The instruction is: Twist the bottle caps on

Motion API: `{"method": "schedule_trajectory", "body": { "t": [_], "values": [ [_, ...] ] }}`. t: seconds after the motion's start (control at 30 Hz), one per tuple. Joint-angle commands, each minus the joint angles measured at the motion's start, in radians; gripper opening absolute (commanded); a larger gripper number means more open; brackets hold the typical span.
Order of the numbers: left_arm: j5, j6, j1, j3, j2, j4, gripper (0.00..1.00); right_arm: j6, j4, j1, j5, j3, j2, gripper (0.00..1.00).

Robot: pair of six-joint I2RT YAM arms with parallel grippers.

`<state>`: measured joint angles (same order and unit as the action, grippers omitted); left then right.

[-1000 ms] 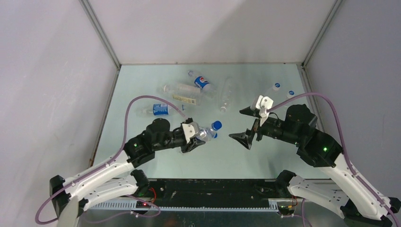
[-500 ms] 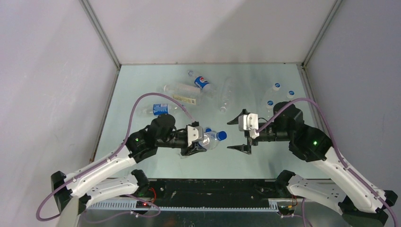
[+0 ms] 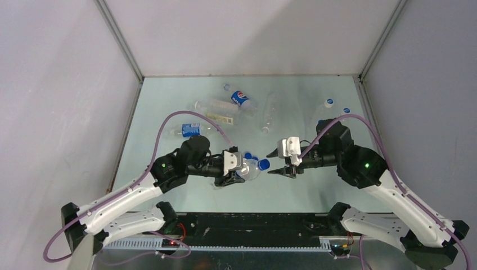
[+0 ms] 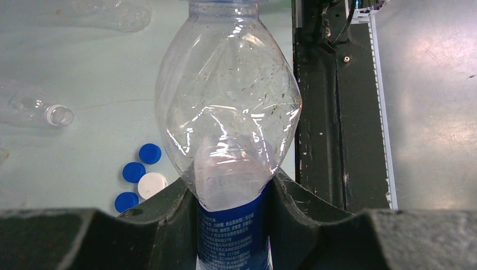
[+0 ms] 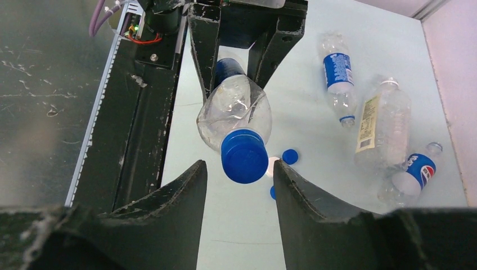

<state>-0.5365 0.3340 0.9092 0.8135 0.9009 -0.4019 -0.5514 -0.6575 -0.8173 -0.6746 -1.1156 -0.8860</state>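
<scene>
My left gripper [image 3: 235, 169] is shut on a clear bottle [image 4: 228, 112] at its blue label, holding it above the table with the neck toward the right arm. A blue cap [image 5: 244, 156] sits on that neck [image 3: 264, 164]. My right gripper [image 3: 274, 163] faces the cap head-on. Its fingers [image 5: 191, 191] stand apart, and the cap lies just beyond the tips, in line with the gap and untouched. In the left wrist view the neck and cap are cut off at the top. Loose blue caps [image 4: 149, 153] and one white cap [image 4: 152, 184] lie on the table below the held bottle.
Several other bottles lie across the far half of the table: a blue-labelled one [image 3: 241, 98], a pale-labelled one [image 3: 216, 109], another blue-labelled one [image 3: 188, 130], a plain one [image 3: 269, 115]. Three blue-capped bottles [image 3: 329, 102] stand far right. The black base rail [image 3: 253, 222] runs along the near edge.
My right gripper has swung left and lined up with the capped neck, and its jaws have narrowed from wide open. The left arm has shifted the bottle slightly toward the near edge.
</scene>
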Motion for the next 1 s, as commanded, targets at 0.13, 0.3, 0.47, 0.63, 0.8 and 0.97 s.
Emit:
{"method": "schedule_trajectory", "body": {
  "t": [0.13,0.3,0.47,0.63,0.8,0.97],
  "values": [
    [-0.043,0.015,-0.003,0.042,-0.001,0.013,0.25,-0.016,0.012,-0.014,-0.027,-0.046,-0.027,0.46],
    [-0.043,0.015,-0.004,0.042,-0.004,0.014,0.25,-0.017,0.012,-0.019,-0.025,-0.052,-0.038,0.45],
    [-0.045,0.014,-0.003,0.042,-0.011,0.015,0.25,-0.004,0.014,-0.026,-0.021,-0.052,-0.047,0.38],
    [-0.048,0.009,-0.004,0.038,-0.019,0.042,0.25,0.043,0.014,-0.033,-0.006,-0.055,-0.057,0.20],
    [0.041,-0.092,-0.003,0.004,-0.040,0.187,0.26,0.162,0.007,-0.040,0.033,-0.058,-0.075,0.03],
    [0.197,-0.203,0.031,-0.059,-0.042,0.413,0.25,0.415,0.013,-0.041,0.100,-0.058,-0.102,0.01]
  ]
}}
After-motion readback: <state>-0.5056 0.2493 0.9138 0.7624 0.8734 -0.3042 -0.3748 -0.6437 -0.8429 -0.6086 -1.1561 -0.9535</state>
